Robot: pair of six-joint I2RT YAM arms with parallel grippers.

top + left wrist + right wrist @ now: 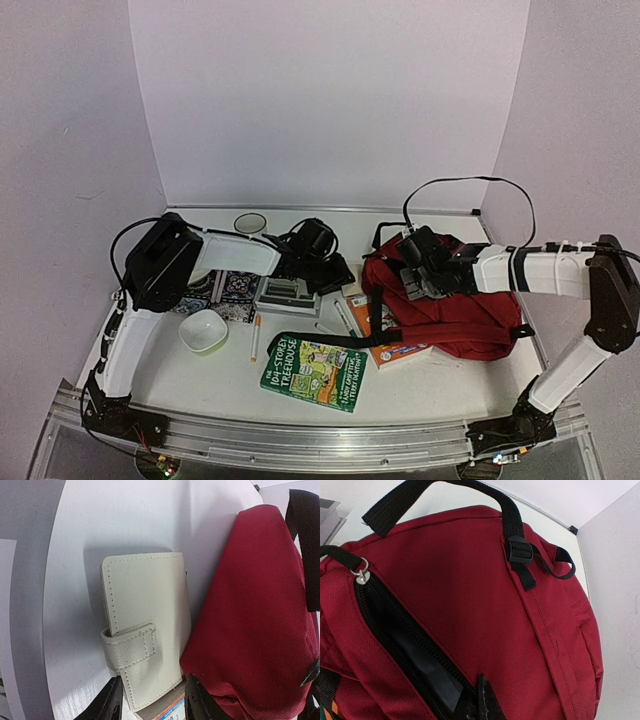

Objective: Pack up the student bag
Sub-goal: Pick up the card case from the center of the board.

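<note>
The student bag [455, 322], dark red with black straps, lies at the right of the table. Its black zipper [395, 640] gapes open, showing a dark lining. My right gripper [485, 700] is shut, pinching the upper edge of that opening; in the top view it [413, 280] sits on the bag's left side. A cream stitched wallet [145, 625] lies on the table against the bag's red side [260, 620]. My left gripper [152, 705] is open, its fingers apart at the wallet's near end. Seen from above, the left gripper [335, 268] hides part of the wallet.
A green Treehouse book [315, 372] lies at the front centre, with an orange book [392, 350] half under the bag. A white bowl [203, 330], patterned pouch [228, 292], orange pen [255, 336], grey case [283, 294] and tape roll [250, 222] are to the left.
</note>
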